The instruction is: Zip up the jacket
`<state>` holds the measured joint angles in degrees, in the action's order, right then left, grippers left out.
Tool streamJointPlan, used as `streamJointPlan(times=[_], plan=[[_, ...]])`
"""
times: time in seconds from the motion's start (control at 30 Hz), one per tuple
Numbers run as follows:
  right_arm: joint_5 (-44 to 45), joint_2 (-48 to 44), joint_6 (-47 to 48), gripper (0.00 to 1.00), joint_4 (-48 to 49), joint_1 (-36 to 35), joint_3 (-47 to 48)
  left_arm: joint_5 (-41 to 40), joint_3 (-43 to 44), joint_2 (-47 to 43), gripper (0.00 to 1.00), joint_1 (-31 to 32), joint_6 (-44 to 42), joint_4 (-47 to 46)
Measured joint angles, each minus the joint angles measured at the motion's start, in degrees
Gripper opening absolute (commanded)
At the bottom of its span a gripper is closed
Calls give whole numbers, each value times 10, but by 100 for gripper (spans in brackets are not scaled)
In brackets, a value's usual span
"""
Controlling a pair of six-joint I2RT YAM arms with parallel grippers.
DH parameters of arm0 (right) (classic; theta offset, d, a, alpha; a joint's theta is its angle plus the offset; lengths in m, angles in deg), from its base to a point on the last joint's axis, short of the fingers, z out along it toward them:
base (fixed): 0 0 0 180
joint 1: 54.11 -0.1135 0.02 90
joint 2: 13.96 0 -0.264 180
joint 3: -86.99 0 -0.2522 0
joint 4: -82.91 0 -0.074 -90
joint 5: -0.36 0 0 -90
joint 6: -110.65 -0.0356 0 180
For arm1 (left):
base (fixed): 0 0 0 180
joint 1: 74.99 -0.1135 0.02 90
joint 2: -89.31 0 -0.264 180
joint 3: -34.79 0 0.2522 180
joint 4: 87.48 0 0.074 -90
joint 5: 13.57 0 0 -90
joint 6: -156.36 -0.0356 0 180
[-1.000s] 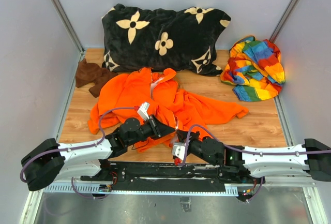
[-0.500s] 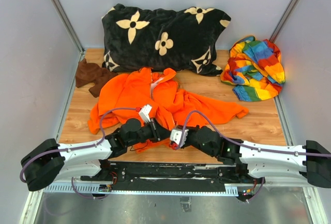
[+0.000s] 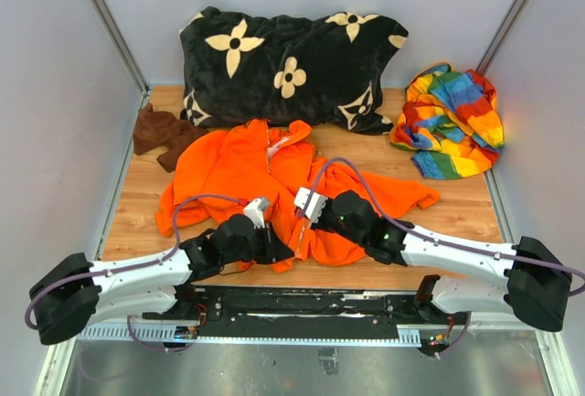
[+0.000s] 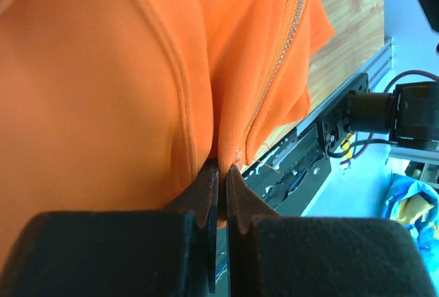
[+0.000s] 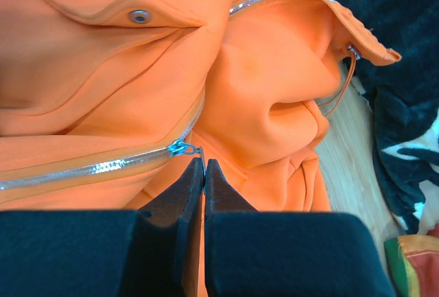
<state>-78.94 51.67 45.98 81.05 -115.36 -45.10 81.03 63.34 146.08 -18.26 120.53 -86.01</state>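
The orange jacket [image 3: 228, 167] lies crumpled mid-table. My left gripper [image 3: 281, 251] is at its near hem. In the left wrist view the left gripper [image 4: 221, 173] is shut on a fold of the hem beside the zipper's bottom end, with the zipper teeth [image 4: 274, 70] running away from it. My right gripper [image 3: 302, 224] is just beyond, over the jacket's front. In the right wrist view the right gripper [image 5: 204, 163] is shut on the zipper pull tab. The silver slider [image 5: 180, 149] sits at the end of the closed zipper strip [image 5: 89, 170]. The zipper lies open beyond the slider.
A black blanket with cream flowers [image 3: 292, 62] lies along the back. A rainbow-striped cloth [image 3: 452, 122] is at the back right and a small brown cloth [image 3: 160, 135] at the back left. A snap button [image 5: 139, 16] shows on the jacket. The metal rail [image 3: 302, 309] runs along the near edge.
My right gripper has moved away from the near edge and up along the jacket front with the zipper pull. My left gripper has stayed on the hem, shifting slightly nearer.
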Motion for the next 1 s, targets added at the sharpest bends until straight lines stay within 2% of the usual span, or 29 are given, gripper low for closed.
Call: streamJointPlan(times=[0.17, 0.43, 0.67, 0.8, 1.0], plan=[[-37, 7, -50, 1, 5, 40, 11, -29, 0, -57, 2, 0, -10, 65], [-107, -5, -78, 1, 16, 43, 11, -61, 14, -119, 44, 4, -40, 163], [-139, -32, -82, 1, 26, 43, 10, -79, 107, -126, 53, -7, -78, 183], [-146, -42, -86, 1, 24, 43, 10, -88, 144, -101, 53, -27, -94, 174], [-156, -52, -87, 1, 16, 40, 10, -90, 155, -40, 53, -58, -105, 160]])
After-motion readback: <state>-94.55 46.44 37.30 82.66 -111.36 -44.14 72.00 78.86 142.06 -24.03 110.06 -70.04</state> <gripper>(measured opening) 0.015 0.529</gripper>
